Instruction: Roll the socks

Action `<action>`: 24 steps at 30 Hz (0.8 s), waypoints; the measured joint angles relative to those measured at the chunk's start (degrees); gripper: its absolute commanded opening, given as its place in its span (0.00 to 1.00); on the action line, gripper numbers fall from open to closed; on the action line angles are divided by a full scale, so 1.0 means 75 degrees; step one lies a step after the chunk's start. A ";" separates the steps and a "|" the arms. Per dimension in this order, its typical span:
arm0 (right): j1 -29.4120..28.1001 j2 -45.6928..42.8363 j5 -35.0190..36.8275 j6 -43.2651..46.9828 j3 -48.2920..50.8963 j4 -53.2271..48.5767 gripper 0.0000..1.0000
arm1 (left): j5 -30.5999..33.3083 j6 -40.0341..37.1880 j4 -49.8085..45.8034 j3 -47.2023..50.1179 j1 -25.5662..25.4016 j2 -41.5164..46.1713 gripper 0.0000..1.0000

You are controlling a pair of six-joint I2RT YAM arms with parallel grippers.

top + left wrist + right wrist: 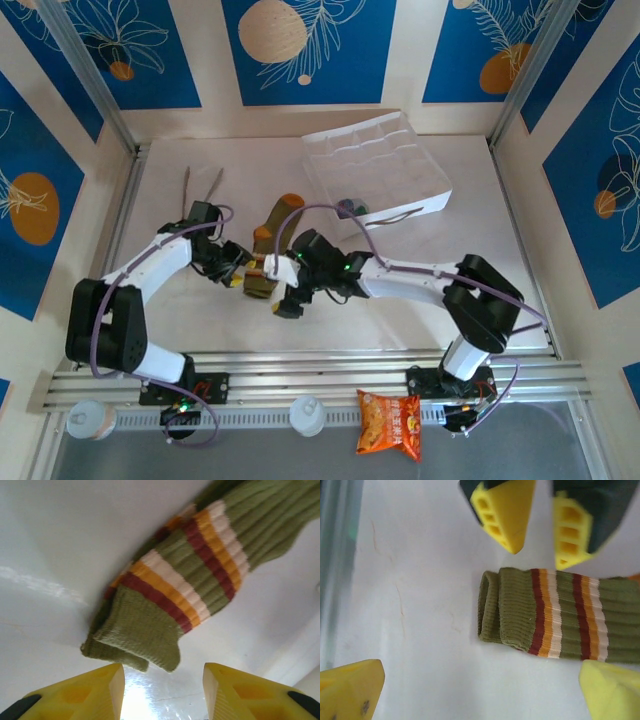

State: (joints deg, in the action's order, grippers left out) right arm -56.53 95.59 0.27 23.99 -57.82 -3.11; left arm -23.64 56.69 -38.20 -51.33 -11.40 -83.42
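An olive-green sock with red, orange and cream stripes (266, 262) lies flat on the white table, its orange ends (290, 204) pointing away. Its cuff (492, 607) shows doubled layers; I cannot tell whether a second sock lies under it. My left gripper (162, 672) is open, its yellow fingertips (107, 680) just short of the cuff edge (135, 640), with bare table between them. In the right wrist view the left gripper's fingers (507, 515) hang above the cuff. My right gripper (481, 665) is wide open on the cuff's other side, holding nothing. In the top view both grippers (240, 276) (286, 300) flank the cuff.
A white compartment box (420, 160) stands at the back right with a small dark item (348, 207) at its near corner. A pair of thin tongs (200, 185) lies at the back left. An orange snack packet (390, 422) sits beyond the near rail (320, 372).
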 measured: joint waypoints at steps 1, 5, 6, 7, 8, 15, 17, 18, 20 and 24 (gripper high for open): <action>-0.0044 0.0166 0.0187 0.0321 -0.0009 0.0085 0.99 | 0.0041 0.0041 -0.0052 0.0003 0.0009 -0.0012 0.51; -0.0221 0.1154 0.0953 0.1198 -0.0408 0.0376 0.99 | 0.0175 0.0388 -0.0052 0.0169 0.0134 0.0119 0.56; -0.0262 0.1402 0.1125 0.1320 -0.0516 0.0443 1.00 | 0.0198 0.0469 -0.0058 0.0277 0.0189 0.0181 0.56; -0.0303 0.1603 0.1265 0.1399 -0.0612 0.0475 0.99 | 0.0219 0.0565 -0.0061 0.0367 0.0242 0.0239 0.57; -0.0347 0.1784 0.1387 0.1466 -0.0714 0.0478 0.96 | 0.0224 0.0638 -0.0085 0.0466 0.0312 0.0309 0.57; -0.0554 0.2387 0.1918 0.1314 -0.1451 0.0332 0.58 | 0.0233 0.0860 -0.0242 0.0711 0.0828 0.0664 0.57; -0.0568 0.2547 0.2052 0.1169 -0.1562 0.0306 0.48 | 0.0221 0.0857 -0.0254 0.0711 0.0909 0.0749 0.57; -0.0571 0.2620 0.2087 0.1087 -0.1585 0.0274 0.40 | 0.0213 0.0857 -0.0265 0.0711 0.0935 0.0790 0.57; -0.0606 0.2643 0.2104 0.0968 -0.1635 0.0154 0.27 | 0.0207 0.0854 -0.0291 0.0711 0.0959 0.0854 0.57; -0.0627 0.2678 0.2192 0.0717 -0.1769 -0.0058 0.00 | 0.0184 0.0842 -0.0460 0.0711 0.0970 0.1037 0.57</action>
State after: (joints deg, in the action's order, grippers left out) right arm -61.23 115.68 16.71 29.36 -71.09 -3.55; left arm -22.26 63.00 -41.65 -46.00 -4.12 -75.64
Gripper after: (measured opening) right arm 0.069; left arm 0.569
